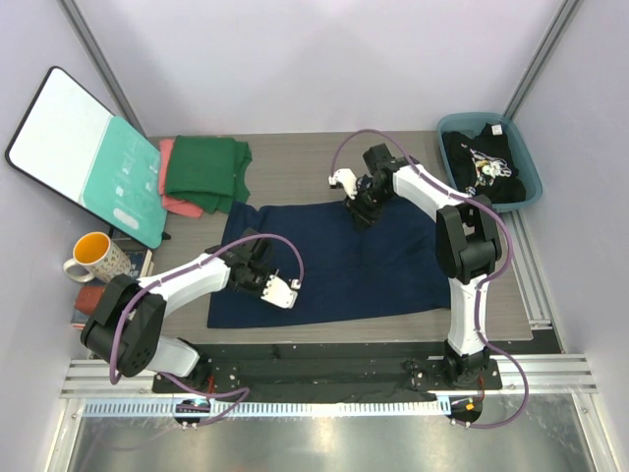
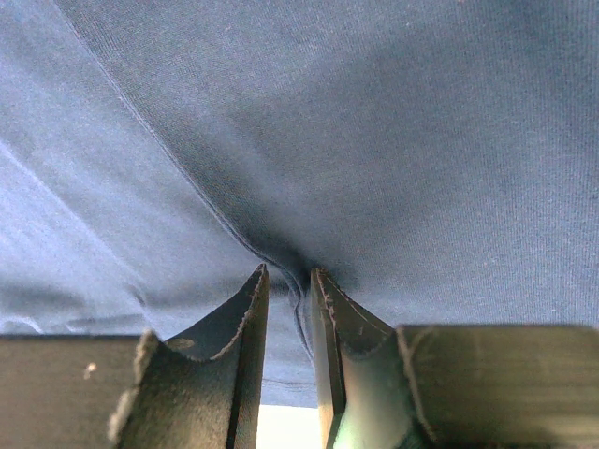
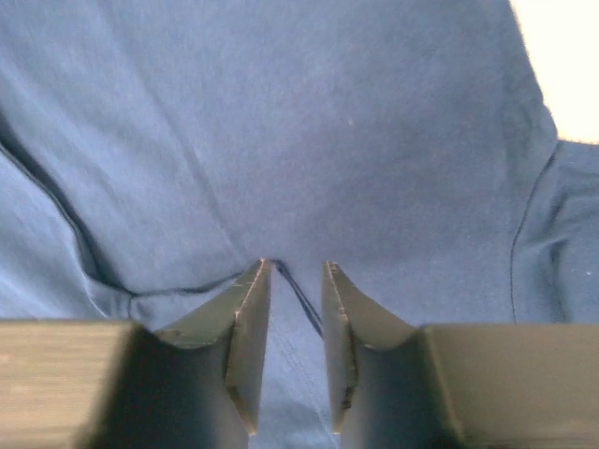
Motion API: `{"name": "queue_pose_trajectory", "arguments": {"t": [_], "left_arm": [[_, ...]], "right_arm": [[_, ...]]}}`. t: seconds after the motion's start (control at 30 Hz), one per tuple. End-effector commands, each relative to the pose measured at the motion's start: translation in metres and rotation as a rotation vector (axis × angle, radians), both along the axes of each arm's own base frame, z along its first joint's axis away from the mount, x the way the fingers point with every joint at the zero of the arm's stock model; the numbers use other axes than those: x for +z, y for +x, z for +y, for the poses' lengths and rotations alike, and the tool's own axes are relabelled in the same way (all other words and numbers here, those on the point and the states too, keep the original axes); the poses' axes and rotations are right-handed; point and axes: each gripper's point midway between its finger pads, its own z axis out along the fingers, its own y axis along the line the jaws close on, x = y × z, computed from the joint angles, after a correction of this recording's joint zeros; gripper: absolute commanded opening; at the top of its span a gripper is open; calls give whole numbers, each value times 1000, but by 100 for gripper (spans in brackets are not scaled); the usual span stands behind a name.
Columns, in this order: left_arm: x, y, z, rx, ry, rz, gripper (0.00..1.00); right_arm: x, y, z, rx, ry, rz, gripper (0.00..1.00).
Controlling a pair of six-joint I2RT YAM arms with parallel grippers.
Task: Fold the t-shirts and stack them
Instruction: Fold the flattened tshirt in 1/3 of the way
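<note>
The navy blue t-shirt (image 1: 334,265) lies spread flat across the middle of the bench (image 1: 295,167). The left jaws, at the shirt's left edge, stand part open over a ridge of its cloth. The right jaws, at its upper edge, are opening above a crease of the same cloth. At upper left, a dark green t-shirt (image 1: 206,169) sits folded on a salmon-pink t-shirt (image 1: 182,204). At upper right, the black t-shirt (image 1: 482,162) lies in a teal bin (image 1: 470,118).

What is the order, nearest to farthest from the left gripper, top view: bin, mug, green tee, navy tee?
1. navy tee, under the left gripper
2. green tee, back left
3. mug, left edge
4. bin, back right
</note>
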Motion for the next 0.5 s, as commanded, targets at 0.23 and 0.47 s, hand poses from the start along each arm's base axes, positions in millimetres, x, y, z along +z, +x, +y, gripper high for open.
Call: {"name": "queue_pose_trajectory", "arguments": {"t": [0.23,0.47], "left_arm": [[-14,-19,-7,-13,-22,106,26],[-13,-18,-6,-17,-15,101,25]], "right_arm": [[-11,-35,-18,49,-68,34,38],[-21,-31,-15,32,-59,41,33]]}}
